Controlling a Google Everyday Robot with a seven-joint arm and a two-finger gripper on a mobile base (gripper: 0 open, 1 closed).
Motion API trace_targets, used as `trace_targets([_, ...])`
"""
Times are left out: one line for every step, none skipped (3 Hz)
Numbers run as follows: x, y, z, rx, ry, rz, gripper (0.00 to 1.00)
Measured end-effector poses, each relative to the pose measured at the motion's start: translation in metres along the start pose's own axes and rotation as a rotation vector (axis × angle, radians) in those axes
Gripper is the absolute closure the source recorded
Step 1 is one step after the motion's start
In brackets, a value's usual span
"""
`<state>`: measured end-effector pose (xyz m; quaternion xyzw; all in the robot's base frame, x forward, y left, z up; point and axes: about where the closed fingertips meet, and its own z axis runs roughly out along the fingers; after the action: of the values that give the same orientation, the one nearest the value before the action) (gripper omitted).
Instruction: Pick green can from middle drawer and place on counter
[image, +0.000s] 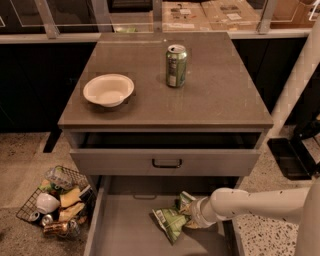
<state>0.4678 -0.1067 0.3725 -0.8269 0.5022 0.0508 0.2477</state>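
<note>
The gripper (189, 216) is low in the open middle drawer (125, 227), against the right side of the green snack bag (169, 222), which lies on the drawer floor. Whether it grips cannot be determined. The counter (215, 100) lies above.

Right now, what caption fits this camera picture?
The gripper meets the green snack bag in the open middle drawer, below the counter.

Dim overhead light — claw (187, 216) (in drawer (125, 232)) shaded

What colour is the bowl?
The bowl is white, camera view; gripper sits at the green snack bag below.
</note>
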Motion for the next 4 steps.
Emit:
trace_targets([-0.0008, 0.0006, 0.0010, -0.002, -0.002, 0.000, 1.00])
trace_targets([-0.0008, 0.0006, 0.0010, -0.002, -0.002, 0.000, 1.00])
trace_targets([-0.0022, 0.0008, 0.0041, -0.018, -0.023, -0.003, 1.00])
trace_targets([-0.0023, 0.0008, 0.0040, -0.018, -0.024, -0.003, 1.00])
